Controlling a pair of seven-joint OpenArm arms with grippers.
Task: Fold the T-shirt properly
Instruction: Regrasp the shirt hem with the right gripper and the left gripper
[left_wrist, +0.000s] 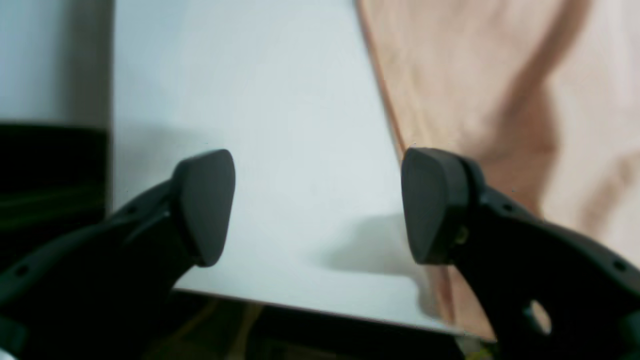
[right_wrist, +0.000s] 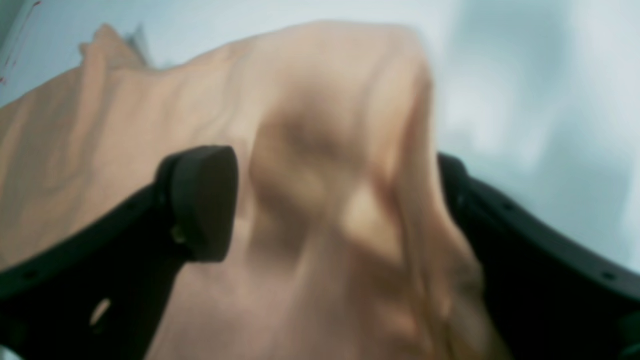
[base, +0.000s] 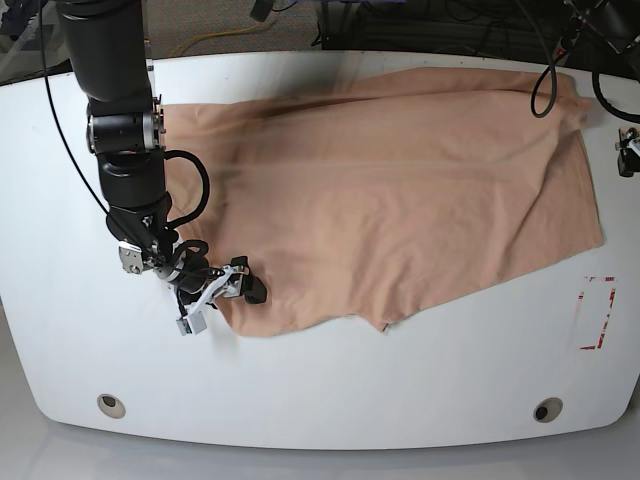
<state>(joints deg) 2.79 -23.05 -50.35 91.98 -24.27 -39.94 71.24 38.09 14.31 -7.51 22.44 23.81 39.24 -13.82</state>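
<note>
A lab — white table, loose cables, robot arm.

T-shirt: one, peach, spread across the far and middle table.
Table: one, white.
Arms: two; left arm at the far right, right arm at the left.
Round holes in the table's near edge: two, left hole and right hole.
Red rectangle: one, right.
</note>
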